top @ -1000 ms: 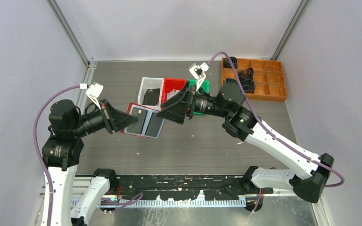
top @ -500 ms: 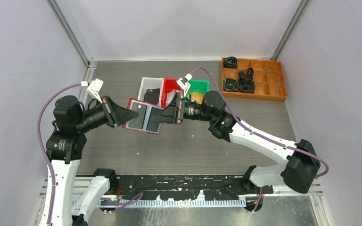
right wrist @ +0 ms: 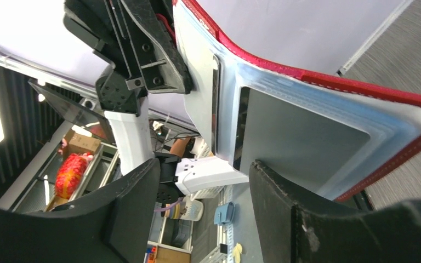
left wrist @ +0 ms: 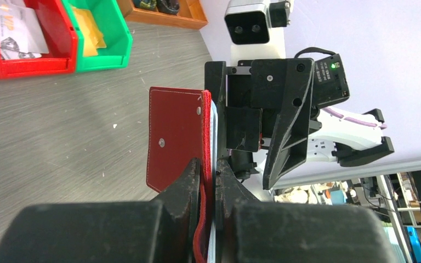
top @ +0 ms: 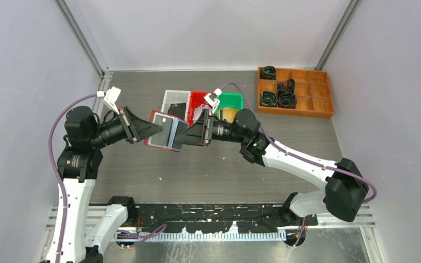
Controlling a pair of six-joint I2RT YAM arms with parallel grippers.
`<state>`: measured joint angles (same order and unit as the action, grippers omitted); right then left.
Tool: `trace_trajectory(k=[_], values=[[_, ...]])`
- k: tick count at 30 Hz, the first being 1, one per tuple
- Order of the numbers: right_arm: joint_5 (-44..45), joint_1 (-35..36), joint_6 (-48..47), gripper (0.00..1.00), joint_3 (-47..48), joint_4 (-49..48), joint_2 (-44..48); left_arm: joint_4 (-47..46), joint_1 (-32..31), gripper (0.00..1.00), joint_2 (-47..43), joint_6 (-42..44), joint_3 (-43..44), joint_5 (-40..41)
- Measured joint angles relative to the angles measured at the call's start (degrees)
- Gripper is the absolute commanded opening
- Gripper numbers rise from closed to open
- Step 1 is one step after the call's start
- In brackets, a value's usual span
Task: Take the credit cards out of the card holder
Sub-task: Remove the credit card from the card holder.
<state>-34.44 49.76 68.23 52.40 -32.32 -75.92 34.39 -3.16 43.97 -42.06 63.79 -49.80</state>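
I am holding the card holder (top: 163,133) open above the worktop (top: 214,164), left fingers (left wrist: 185,185) pinching its red cover. My right fingers (right wrist: 136,190) are standing spread beside a sleeved grey card (right wrist: 301,142).

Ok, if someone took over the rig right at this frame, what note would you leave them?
Left gripper: shut on the red card holder, holding it open above the table.
Right gripper: open at the holder's free edge, gripping nothing.
Done: no card is out of the holder yet.
Left: a grey card sits in the clear sleeve; pull it out, plus any others.
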Motion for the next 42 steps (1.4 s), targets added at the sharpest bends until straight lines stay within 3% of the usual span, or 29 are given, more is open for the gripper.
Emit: trace_trajectory(k=[11, 25, 35, 42], values=[[-1.70, 0.02, 5.75, 0.55, -0.02, -9.99, -2.47, -3.93, 0.28, 0.00, 0.00, -2.97, -1.36, -4.39], [-1.73, 1.25, 3.65, 0.47, 3.67, -6.95, -4.15, -7.82, 0.68, 0.00, -0.66, -6.16, -2.23, -5.31], [-1.68, 1.33, 5.20, 0.20, 4.33, -8.33, -6.71, -11.98, 1.29, 0.18, -2.64, -8.28, -4.44, -5.03], [-1.57, 2.25, 5.81, 0.14, 4.20, -9.68, -7.37, -14.97, 1.22, 0.20, -3.43, -10.71, -5.55, -6.27]])
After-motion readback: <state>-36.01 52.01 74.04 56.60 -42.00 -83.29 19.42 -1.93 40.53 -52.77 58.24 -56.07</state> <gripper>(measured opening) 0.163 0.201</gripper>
